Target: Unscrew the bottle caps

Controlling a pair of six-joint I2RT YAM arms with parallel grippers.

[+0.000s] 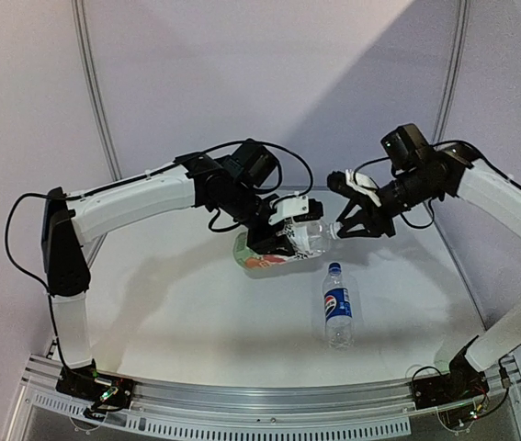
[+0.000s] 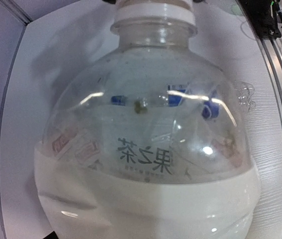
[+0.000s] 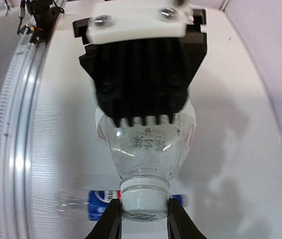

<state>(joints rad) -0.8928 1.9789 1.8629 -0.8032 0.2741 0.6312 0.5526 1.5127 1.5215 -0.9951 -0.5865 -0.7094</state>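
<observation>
My left gripper [image 1: 289, 231] is shut on the wide clear bottle [image 1: 274, 248] with the green-white-orange label and holds it sideways above the table. In the left wrist view that bottle [image 2: 145, 149] fills the frame, and its white cap [image 2: 153, 9] is at the top edge. My right gripper [image 3: 144, 213] is shut on the white cap [image 3: 144, 200], one black finger on each side. From above the cap [image 1: 333, 231] sits between the two arms. The slim Pepsi bottle [image 1: 337, 308] lies on the table with its blue cap [image 1: 334, 267] on, pointing away.
An aluminium rail [image 1: 260, 404] with both arm bases runs along the near edge. The Pepsi bottle [image 3: 98, 204] lies below the held bottle. The white table [image 1: 177, 303] meets a wall behind.
</observation>
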